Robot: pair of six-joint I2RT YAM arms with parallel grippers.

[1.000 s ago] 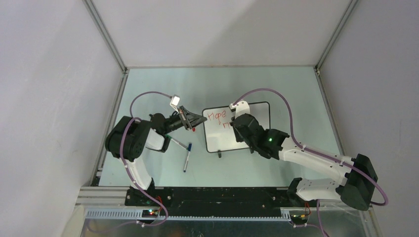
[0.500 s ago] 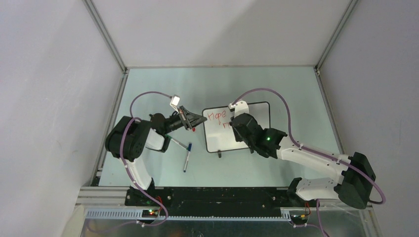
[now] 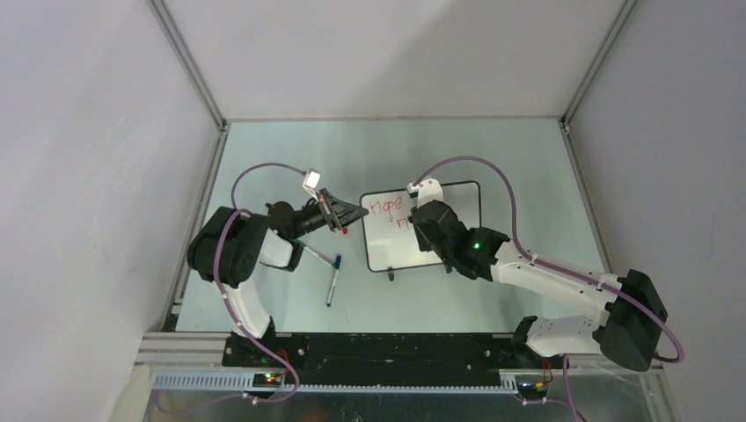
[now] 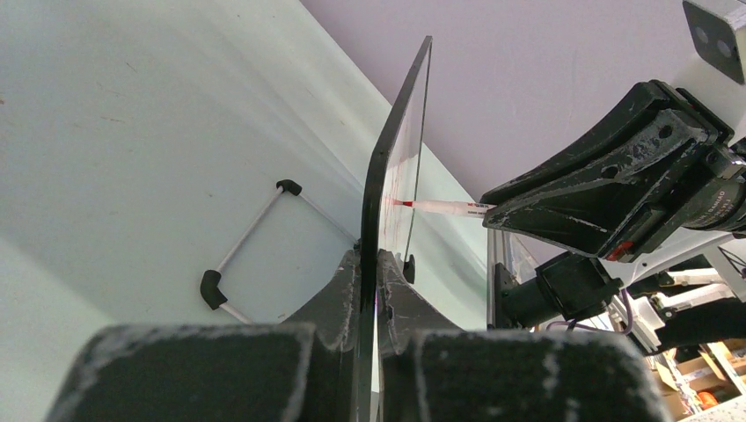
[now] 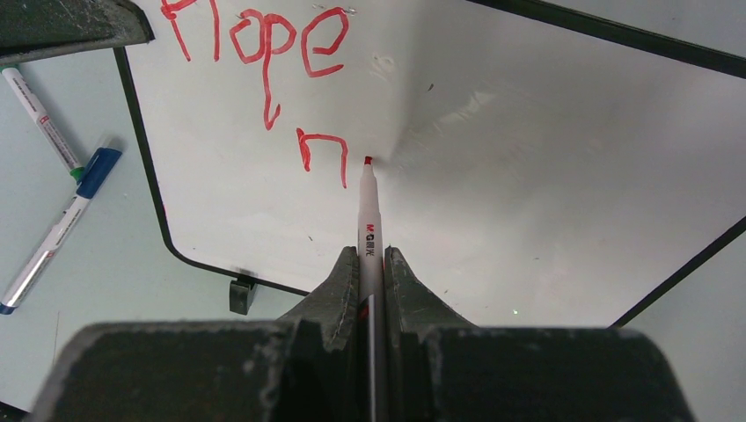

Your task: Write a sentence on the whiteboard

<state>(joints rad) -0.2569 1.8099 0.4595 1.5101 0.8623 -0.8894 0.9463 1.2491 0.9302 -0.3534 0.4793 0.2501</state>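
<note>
sentence (image 5: 266, 88): I read red "Hope", then "n" beneath | on: whiteboard (image 5: 528, 193) | I also read "M&G" | on: marker (image 5: 369, 233) barrel

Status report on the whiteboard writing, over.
Left tool shut on whiteboard edge. Right tool shut on red marker, tip at board. Sentence at "Hope n". Loose markers beside board, nothing blocking.

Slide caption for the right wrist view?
Right gripper holds white marker, red tip on glossy white whiteboard beside red handwritten "Hope n".
</note>
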